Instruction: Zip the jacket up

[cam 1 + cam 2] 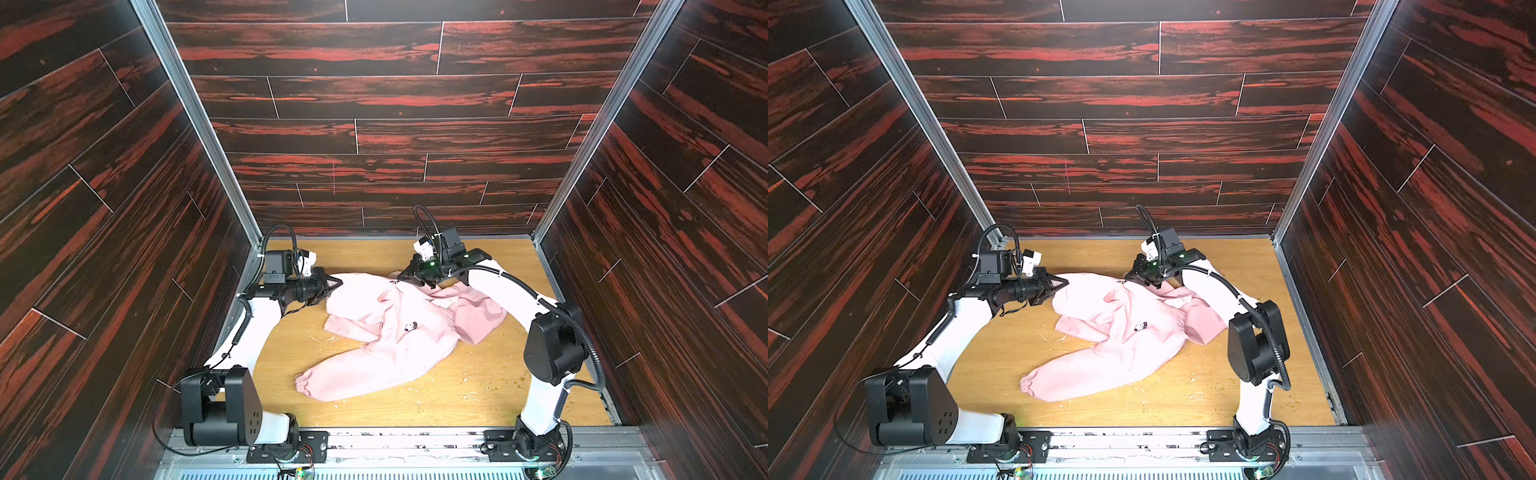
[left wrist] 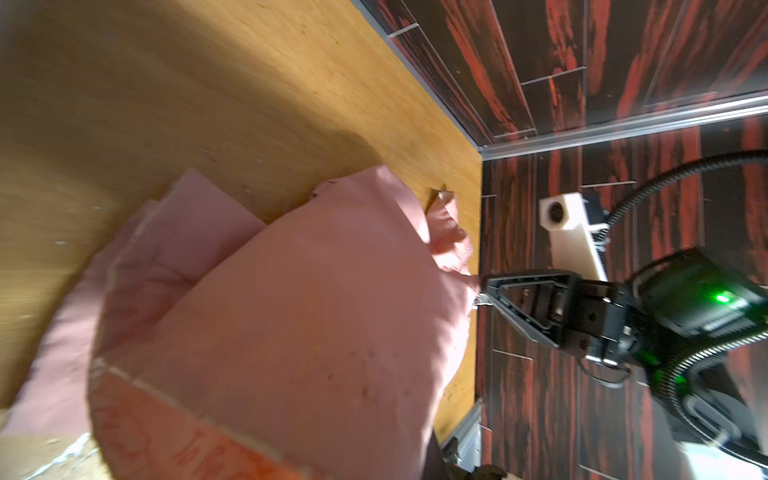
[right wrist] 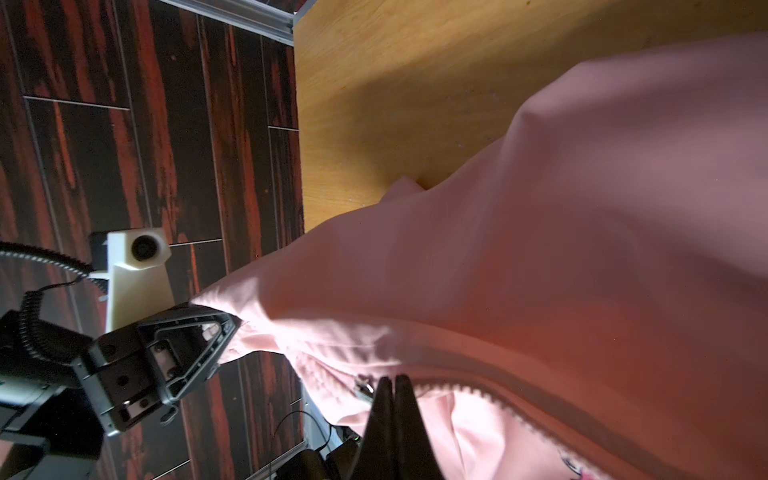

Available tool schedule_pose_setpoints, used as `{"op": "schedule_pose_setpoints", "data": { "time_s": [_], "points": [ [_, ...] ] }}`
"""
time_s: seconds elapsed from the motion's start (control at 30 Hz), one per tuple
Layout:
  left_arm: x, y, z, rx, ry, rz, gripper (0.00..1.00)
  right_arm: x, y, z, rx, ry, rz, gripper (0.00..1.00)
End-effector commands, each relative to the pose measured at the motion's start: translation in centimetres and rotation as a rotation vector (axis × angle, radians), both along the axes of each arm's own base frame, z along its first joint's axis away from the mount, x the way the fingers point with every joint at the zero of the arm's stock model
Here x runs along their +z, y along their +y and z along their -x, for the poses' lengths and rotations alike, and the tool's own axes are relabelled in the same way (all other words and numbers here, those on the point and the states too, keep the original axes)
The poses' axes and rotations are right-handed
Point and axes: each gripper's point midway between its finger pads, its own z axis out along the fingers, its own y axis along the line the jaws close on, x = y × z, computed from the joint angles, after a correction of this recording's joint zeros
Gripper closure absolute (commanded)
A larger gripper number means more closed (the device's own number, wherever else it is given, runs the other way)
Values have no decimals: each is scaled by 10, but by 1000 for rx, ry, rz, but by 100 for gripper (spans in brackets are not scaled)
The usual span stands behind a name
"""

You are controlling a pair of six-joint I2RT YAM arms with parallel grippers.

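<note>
Your left gripper (image 1: 338,284) clamps the light pink fabric jacket's (image 1: 390,336) hem (image 1: 348,283); its zipper teeth (image 3: 498,400) run away from your right gripper (image 3: 392,380), pinching it at the slider (image 3: 363,390).

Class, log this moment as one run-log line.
left gripper: shut on jacket corner | right gripper: shut on jacket at zipper slider | zipper teeth: partly closed

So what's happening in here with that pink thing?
Two robot arms are working on a small light pink hooded fabric jacket lying on the wooden table. The left gripper is clamped on the jacket's edge, holding it taut. The right gripper is pinched shut at its zipper, which looks partly closed.
</note>
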Motion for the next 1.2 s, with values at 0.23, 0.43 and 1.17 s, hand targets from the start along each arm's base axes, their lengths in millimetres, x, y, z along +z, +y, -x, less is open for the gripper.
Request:
{"op": "schedule_pose_setpoints", "data": {
  "time_s": [0.23, 0.43, 1.17],
  "points": [
    [0, 29, -3, 110, -34, -141, 100, 23, -46, -10, -99, -75, 101, 100],
    [-6, 39, -5, 155, -18, -188, 100, 23, -64, -15, -136, -84, 130, 100],
    [-11, 63, -7, 257, -10, -282, 100, 4, -149, -29, -317, -43, 265, 100]
  ]
}}
